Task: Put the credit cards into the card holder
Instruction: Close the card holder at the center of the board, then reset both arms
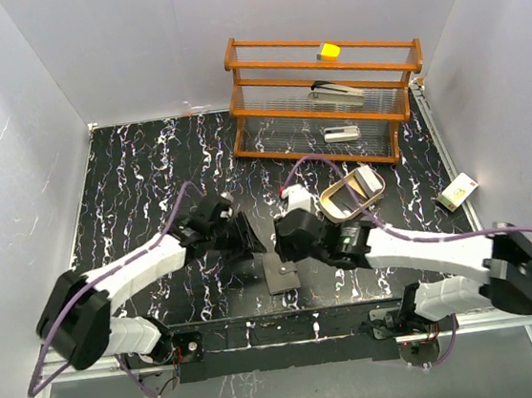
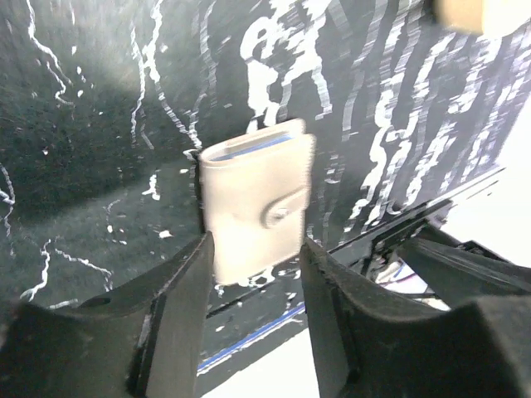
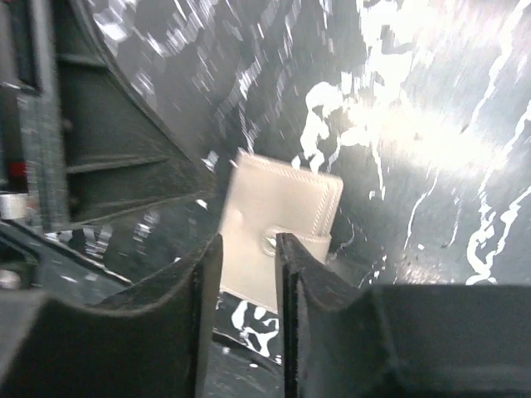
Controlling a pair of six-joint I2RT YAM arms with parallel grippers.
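The small grey leather-like bifold card holder [image 2: 257, 207] is lying snapped shut, a pale blue plastic card [image 2: 264, 146] edge peeking from it. Over it, the left gripper [image 2: 254, 249] is hovering partly open and the right gripper [image 3: 249, 249] narrowly parted.

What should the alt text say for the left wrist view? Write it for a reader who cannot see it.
A closed grey card holder with a snap tab lies on the black, white-veined table, a blue card edge showing at its top. The left end effector has its two dark fingers apart, one either side of the holder's near end.
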